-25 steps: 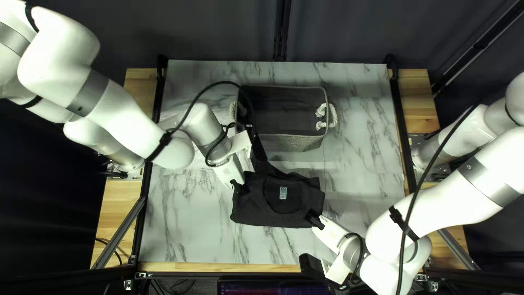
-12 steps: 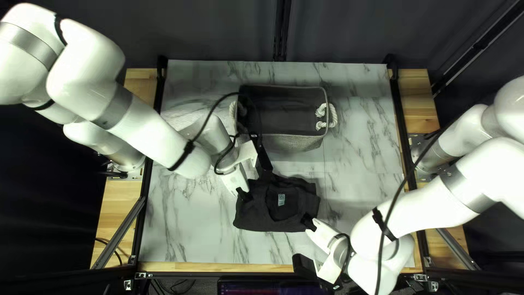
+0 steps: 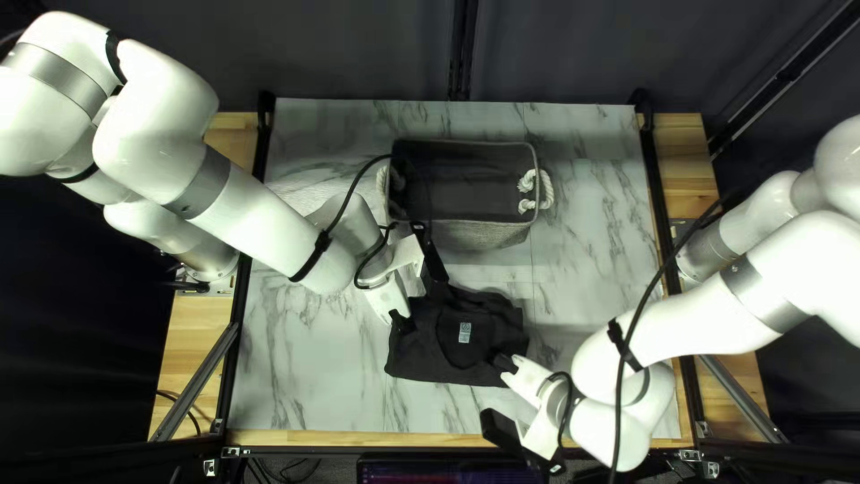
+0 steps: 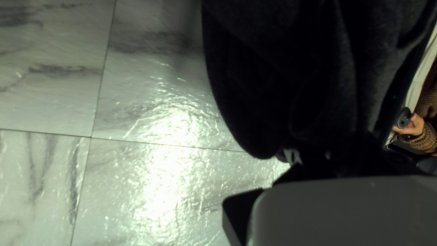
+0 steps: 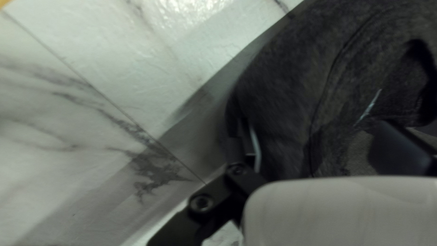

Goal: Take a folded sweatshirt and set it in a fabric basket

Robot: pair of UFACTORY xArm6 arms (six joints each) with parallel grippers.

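Sweatshirt [image 3: 430, 358] shifted, against right hand [image 3: 507, 363]

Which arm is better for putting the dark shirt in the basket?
Probably my left arm: it meets the shirt nearer the basket; my right arm is at a corner farther away.

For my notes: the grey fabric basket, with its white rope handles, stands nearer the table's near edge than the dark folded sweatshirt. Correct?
No, it's the other way round: the top left view shows the grey fabric basket, with its white rope handles, farther from that edge than the dark folded sweatshirt.
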